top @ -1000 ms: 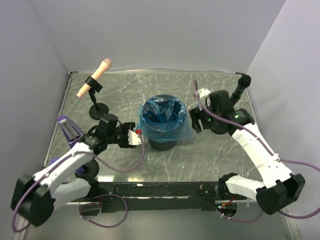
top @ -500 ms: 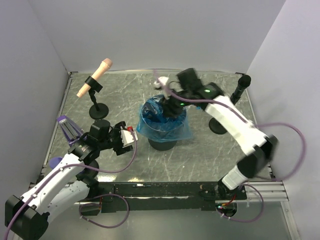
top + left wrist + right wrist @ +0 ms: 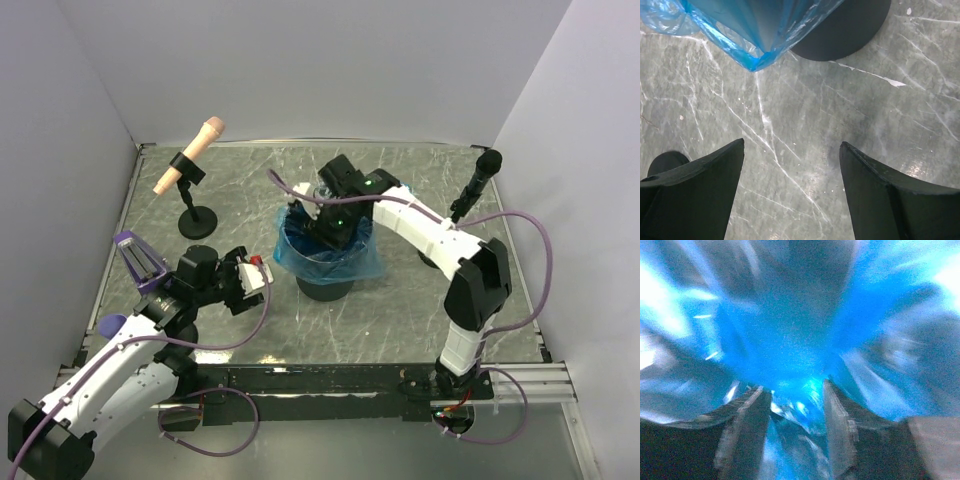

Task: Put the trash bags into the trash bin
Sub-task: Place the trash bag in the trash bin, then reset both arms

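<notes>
No legible text or number anywhere (right wrist view blurred).

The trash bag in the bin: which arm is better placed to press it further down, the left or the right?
Right. The right gripper is inside the trash bin mouth, its fingers amid the blue trash bag film. The left gripper hangs open over the table beside the bin, holding nothing.

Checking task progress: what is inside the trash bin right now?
Blue trash bag film lines the trash bin and drapes over its rim. The right gripper reaches inside. The film covers the bin's bottom.
</notes>
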Motion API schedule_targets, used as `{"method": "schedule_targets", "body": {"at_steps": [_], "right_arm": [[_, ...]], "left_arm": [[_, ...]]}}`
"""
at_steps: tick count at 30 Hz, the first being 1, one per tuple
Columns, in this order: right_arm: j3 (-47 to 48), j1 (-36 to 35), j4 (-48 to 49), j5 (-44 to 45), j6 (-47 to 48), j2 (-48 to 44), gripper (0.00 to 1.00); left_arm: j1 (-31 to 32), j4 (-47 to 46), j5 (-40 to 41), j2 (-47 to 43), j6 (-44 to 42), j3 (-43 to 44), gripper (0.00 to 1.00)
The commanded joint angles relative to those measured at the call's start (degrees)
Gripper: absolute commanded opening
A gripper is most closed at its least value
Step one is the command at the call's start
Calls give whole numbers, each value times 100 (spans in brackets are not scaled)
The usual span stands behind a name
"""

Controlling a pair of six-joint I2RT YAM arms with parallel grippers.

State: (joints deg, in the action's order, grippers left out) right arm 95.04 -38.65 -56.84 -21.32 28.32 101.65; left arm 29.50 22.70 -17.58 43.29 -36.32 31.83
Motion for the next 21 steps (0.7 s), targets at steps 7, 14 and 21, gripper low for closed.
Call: {"method": "schedule_targets", "body": {"at_steps": [7, 14, 21], "right_arm": [[1156, -11, 225, 1408, -721, -1559, 93], [1131, 42, 1910, 4334, -873, -1744, 99], [1945, 735, 3511, 4988, -266, -1718, 99]], "left_arm": [[-277, -432, -157, 460, 528, 595, 95], [-1050, -845, -614, 1207, 1336, 1929, 97], [-1578, -1697, -273, 2419, 2189, 4380, 97]]}}
